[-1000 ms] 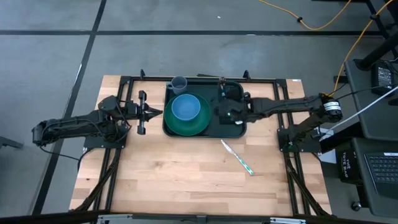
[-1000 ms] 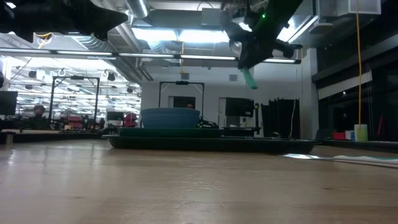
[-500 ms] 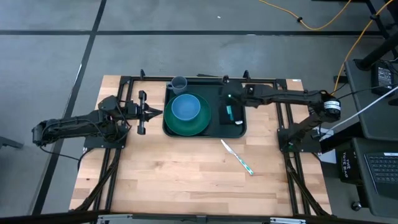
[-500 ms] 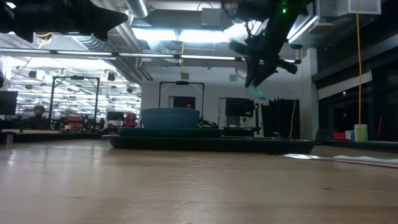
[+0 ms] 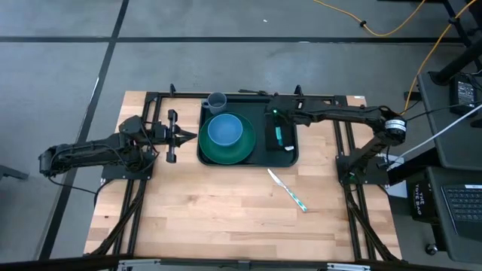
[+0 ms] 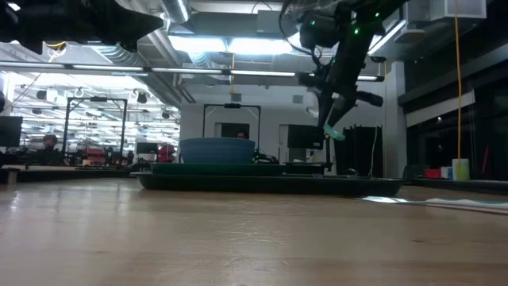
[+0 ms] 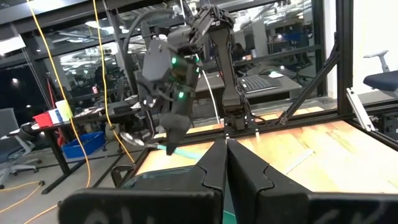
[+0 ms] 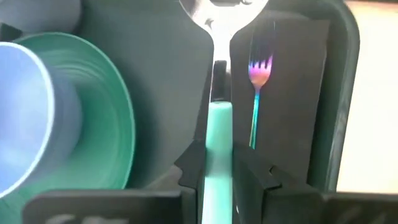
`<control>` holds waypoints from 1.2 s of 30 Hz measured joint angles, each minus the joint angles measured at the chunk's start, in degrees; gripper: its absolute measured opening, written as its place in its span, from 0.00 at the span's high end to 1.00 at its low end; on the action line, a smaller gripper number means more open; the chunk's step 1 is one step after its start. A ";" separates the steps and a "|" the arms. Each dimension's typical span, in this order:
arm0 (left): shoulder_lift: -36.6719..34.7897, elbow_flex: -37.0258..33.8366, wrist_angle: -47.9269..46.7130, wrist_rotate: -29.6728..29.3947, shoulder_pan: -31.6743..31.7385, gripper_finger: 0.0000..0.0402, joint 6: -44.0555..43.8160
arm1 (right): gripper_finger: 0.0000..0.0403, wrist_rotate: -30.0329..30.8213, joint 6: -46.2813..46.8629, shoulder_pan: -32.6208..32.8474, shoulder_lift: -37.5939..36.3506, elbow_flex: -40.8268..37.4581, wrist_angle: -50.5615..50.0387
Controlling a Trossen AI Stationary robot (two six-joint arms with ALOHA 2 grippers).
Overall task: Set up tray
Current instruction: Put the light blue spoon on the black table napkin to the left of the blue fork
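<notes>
The dark green tray [image 5: 252, 154] lies at the table's far middle. On it are a green plate [image 5: 239, 150] with a blue bowl [image 5: 224, 129] and a flat black rectangle [image 8: 289, 74] bearing a fork [image 8: 256, 93]. My right gripper [image 5: 276, 114] hangs above the tray's far right part, between the plate and the rectangle, shut on a spoon [image 8: 217, 74] with a teal handle. In the low view it [image 6: 333, 119] is well above the tray. My left gripper [image 5: 188, 136] waits shut and level, just left of the tray. My right gripper pinches the spoon's teal handle [image 8: 217, 134] between its two fingers, near where the handle meets the metal neck. The fingers slant down from above. The spoon is lifted clear of the tray, its bowl [image 8: 222, 9] toward the far edge and its handle end [image 6: 335, 133] sticking out below the fingers.
A grey cup [image 5: 217, 100] stands at the tray's far left corner. A knife with a teal handle [image 5: 288, 190] lies on the bare wood near-right of the tray. Black frame rails [image 5: 346, 173] run along both sides of the table. Open wood lies toward the near edge.
My right gripper has lowered the spoon toward the tray. It has tipped more steeply down and rolled. It has stayed shut on the spoon.
</notes>
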 joint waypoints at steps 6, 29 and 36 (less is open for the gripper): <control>0.01 0.00 0.00 0.00 0.00 0.99 0.00 | 0.86 -4.34 0.10 -1.53 4.46 -0.01 0.54; 0.00 0.00 0.02 0.00 0.00 0.99 0.00 | 0.86 -16.55 -2.68 -9.02 16.76 -0.07 8.00; 0.00 0.00 0.04 0.00 0.00 0.98 0.00 | 0.86 -16.59 -2.74 -9.06 17.46 -0.07 9.65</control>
